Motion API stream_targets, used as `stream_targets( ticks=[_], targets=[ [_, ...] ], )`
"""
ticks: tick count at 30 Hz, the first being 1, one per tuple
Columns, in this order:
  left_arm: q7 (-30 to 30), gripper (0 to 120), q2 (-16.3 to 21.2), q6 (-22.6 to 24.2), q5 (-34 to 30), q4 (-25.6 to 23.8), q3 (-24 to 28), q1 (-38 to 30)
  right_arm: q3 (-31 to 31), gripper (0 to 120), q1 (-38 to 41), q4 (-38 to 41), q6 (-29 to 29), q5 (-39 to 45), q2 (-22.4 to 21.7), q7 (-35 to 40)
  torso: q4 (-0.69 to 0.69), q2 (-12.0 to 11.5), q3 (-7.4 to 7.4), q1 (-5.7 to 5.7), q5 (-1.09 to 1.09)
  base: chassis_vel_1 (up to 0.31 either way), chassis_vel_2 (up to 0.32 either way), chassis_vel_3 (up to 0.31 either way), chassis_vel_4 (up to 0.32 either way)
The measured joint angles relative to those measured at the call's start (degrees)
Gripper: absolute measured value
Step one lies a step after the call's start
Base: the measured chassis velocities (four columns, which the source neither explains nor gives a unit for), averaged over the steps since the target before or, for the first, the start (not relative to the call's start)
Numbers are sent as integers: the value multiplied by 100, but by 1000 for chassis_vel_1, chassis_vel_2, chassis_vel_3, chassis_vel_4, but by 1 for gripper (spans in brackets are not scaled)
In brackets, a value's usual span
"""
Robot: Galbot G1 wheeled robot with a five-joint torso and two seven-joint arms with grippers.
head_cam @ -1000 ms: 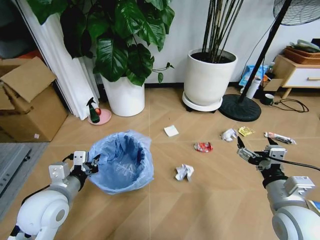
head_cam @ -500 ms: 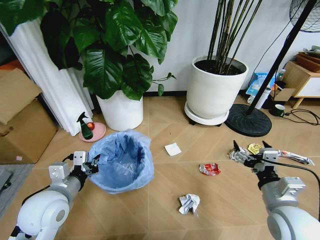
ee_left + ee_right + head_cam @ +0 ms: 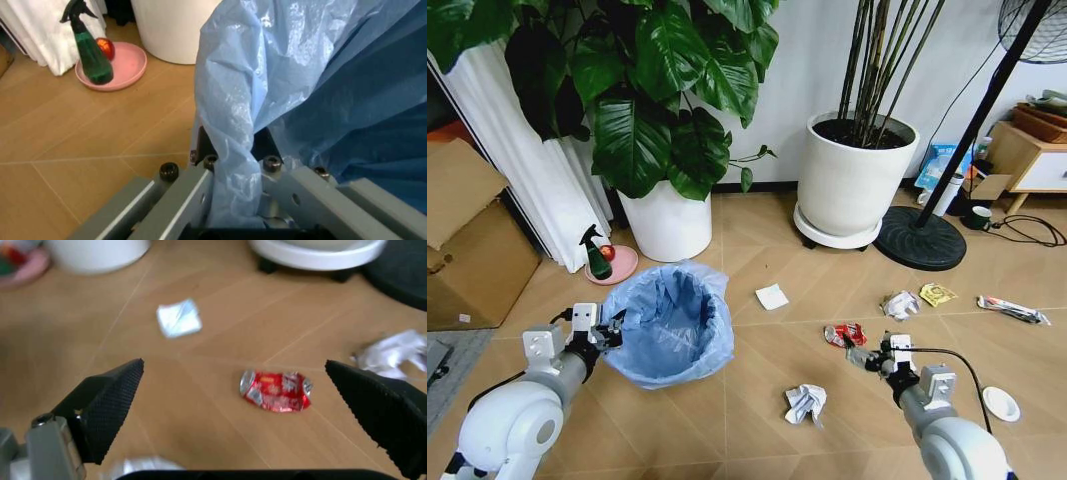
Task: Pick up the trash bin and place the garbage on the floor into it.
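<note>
Left gripper (image 3: 605,331): it still pinches the rim of the bin bag; in the left wrist view its fingers (image 3: 200,187) are pressed together on a fold of the blue plastic.
Trash bin: a small round bin lined with a crinkly light-blue plastic bag (image 3: 670,322), open at the top, held at the left gripper, in front of the white round plant pot (image 3: 669,221).
Beside the bin: a green spray bottle (image 3: 596,254) stands upright on a pink dish (image 3: 617,263).
Garbage, left to right: a flat white paper square (image 3: 772,296); a crumpled white paper ball (image 3: 805,403); a crushed red drink can (image 3: 845,334); a second crumpled white paper (image 3: 900,303); a yellow wrapper (image 3: 937,294); a long thin wrapper (image 3: 1012,310); a white round disc (image 3: 1001,403). All lie on the wooden floor, apart from each other.
Writing: the red can has white marks, but I cannot read them.
Right gripper (image 3: 872,353): its black fingers (image 3: 110,400) are spread wide, still high above the floor, short of the red can; in the right wrist view the can lies between them.
Change: half a second ago the right gripper was farther right, near the second white paper; now it has come left and lower, towards the red can.
</note>
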Motion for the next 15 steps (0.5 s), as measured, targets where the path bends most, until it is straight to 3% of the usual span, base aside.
stream_targets(
  ticks=[2,9,15],
  targets=[
    [1,0,-29,1,4,-10,-2,23,63,100,-42,-253,195,-7,-364,-610,-1,0,0,0,-1,0,0,0,0],
    [0,0,-72,2,35,26,65,-9,-143,100,221,-1026,963,-513,-985,-1919,0,0,0,0,-1,0,0,0,0],
    [8,0,-114,5,66,95,90,-29,-1169,100,852,-1726,1419,-1019,-1322,-2408,1,0,1,1,1,0,0,0,0]
  ],
)
